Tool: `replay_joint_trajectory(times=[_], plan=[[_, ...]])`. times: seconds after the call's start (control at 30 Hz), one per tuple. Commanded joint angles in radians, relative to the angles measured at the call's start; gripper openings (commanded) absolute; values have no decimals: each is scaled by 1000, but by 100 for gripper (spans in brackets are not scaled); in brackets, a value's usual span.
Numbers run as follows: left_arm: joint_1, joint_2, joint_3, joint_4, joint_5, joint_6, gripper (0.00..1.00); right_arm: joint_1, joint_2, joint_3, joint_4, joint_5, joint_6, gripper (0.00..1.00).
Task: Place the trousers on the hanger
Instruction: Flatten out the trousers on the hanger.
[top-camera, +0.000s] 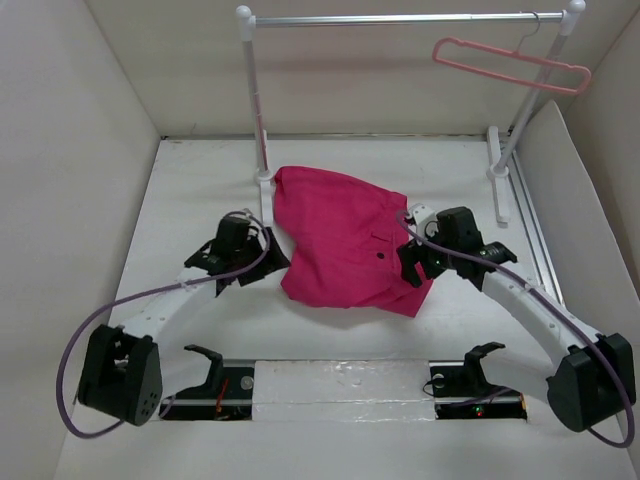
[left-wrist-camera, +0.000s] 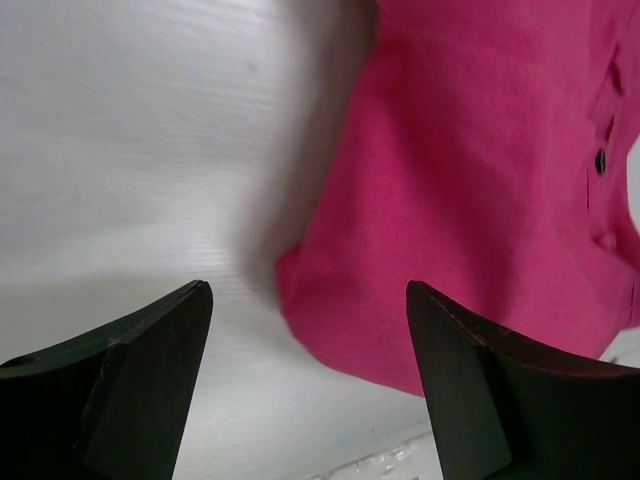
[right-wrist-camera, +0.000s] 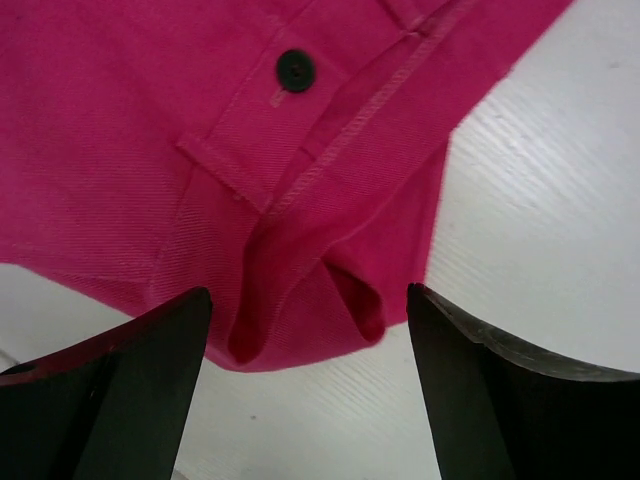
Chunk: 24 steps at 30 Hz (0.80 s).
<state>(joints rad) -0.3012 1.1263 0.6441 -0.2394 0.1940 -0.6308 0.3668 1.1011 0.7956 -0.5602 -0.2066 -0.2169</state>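
Okay, trousers (top-camera: 345, 245) lie bunched on the counter (top-camera: 200, 190); my left jaws gape wide just left of them, right jaws wide over their right edge, hanger (top-camera: 510, 62) on the rail (top-camera: 400, 18) behind them.

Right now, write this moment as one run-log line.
magenta-pink fabric trousers heaped on table; thin light-pink hanger on rail, bare; left gripper open beside trousers; right gripper open at trousers' edge
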Motion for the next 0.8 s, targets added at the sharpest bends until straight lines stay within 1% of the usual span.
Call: replay_joint_trajectory(times=[0.0,0.03,0.1,0.17,0.23,0.33,0.37,0.4,0.43,0.47,0.5,0.57,0.6,0.63,0.67,0.7,0.73,0.77], plan=[[-111,32,0,94,-45,-93,75,6,-24,-38,134,-181,21,84],[-111,18,-36,107,-44,-137,75,18,-52,-51,131,-194,21,84],[-111,-38,-72,141,-56,-161,77,29,-90,-91,123,-208,25,85],[-111,-56,-122,146,-50,-179,77,29,-129,-124,128,-208,33,86],[-111,-34,-159,150,-24,-188,77,29,-133,-156,118,-197,33,82],[-111,7,-245,231,36,-236,76,29,-115,-167,111,-224,37,78],[-111,16,-265,329,53,-250,75,41,-113,-168,115,-231,42,76],[-111,41,-293,366,74,-283,74,41,-112,-168,127,-218,40,66],[-111,52,-299,399,78,-296,73,41,-110,-168,140,-215,45,62],[-111,65,-300,455,79,-305,71,41,-107,-168,155,-206,50,61],[-111,97,-302,483,75,-317,69,41,-84,-162,167,-186,42,54],[-111,138,-284,563,68,-320,68,41,-47,-119,177,-195,37,34],[-111,179,-275,586,68,-320,65,41,-2,-93,177,-204,34,15],[-111,196,-250,615,68,-322,59,41,15,-72,175,-211,30,5],[-111,216,-239,665,76,-323,42,41,28,-14,172,-217,27,0],[-111,240,-227,679,90,-331,31,41,39,22,161,-223,18,0],[-111,237,-169,684,105,-357,0,41,49,99,146,-217,25,0],[-111,237,-169,661,105,-359,0,41,49,143,146,-217,25,0]])
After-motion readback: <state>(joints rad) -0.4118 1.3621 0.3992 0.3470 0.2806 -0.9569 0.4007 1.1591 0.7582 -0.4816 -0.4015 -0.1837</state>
